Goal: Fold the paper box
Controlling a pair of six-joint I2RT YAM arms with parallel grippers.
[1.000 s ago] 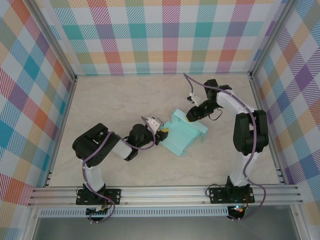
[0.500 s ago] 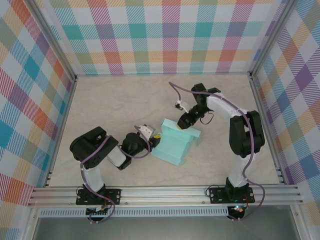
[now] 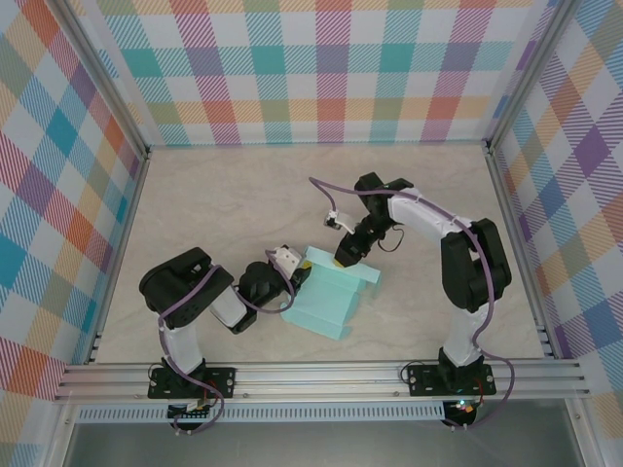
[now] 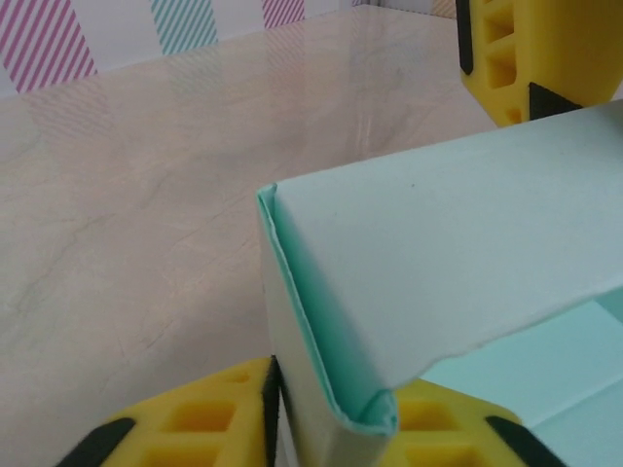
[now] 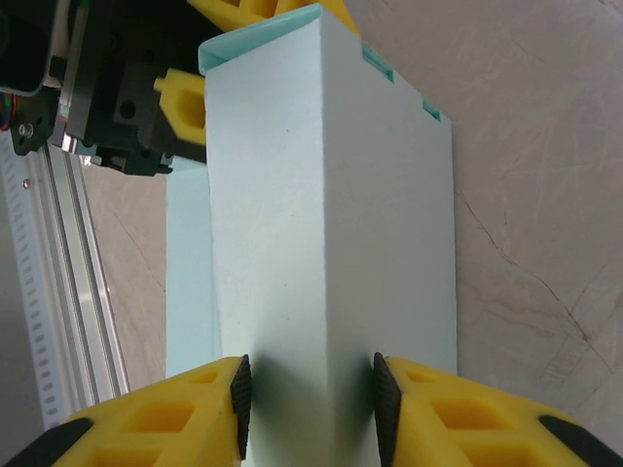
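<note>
The paper box (image 3: 326, 300) is pale mint card, partly folded, lying mid-table between the two arms. In the left wrist view a doubled-over wall of the paper box (image 4: 419, 243) runs down between my yellow fingers (image 4: 195, 433), and my left gripper (image 4: 331, 428) is shut on that wall. From above, the left gripper (image 3: 297, 277) sits at the box's left edge. My right gripper (image 3: 344, 257) is at the far edge. In its wrist view the right gripper (image 5: 309, 389) is shut on a raised ridge of the paper box (image 5: 321, 195), pads pressing both sides.
Aluminium rails (image 3: 321, 375) run along the near table edge, and checked walls (image 3: 321, 68) close in the other three sides. Bare marble-pattern tabletop (image 3: 224, 195) lies left of and behind the box. The right arm's cable (image 3: 326, 190) loops above the table.
The box and both grippers have shifted left and toward the near edge. My left gripper has closed from partly open onto the box's wall. The right gripper has kept its hold.
</note>
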